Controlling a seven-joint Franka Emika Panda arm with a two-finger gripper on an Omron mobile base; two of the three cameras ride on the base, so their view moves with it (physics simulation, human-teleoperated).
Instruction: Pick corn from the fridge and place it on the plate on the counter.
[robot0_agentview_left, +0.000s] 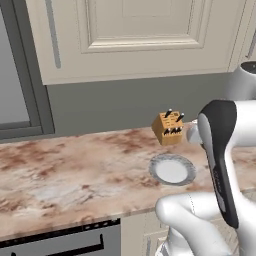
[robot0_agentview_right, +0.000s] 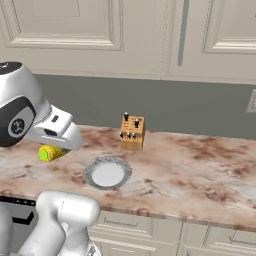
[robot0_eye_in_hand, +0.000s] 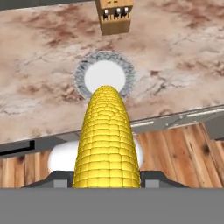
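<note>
The fingers (robot0_eye_in_hand: 106, 177) are closed on the corn (robot0_eye_in_hand: 106, 140), which runs straight out from the hand. In the right base view the corn (robot0_agentview_right: 50, 152) hangs in the air under the white hand, up and to the left of the plate (robot0_agentview_right: 107, 173) and clear of it. The plate (robot0_agentview_left: 172, 169) lies on the marbled surface (robot0_agentview_left: 75, 175) near its front edge, bare. A wooden knife block (robot0_agentview_right: 132, 132) stands just behind the plate, near the grey back wall.
</note>
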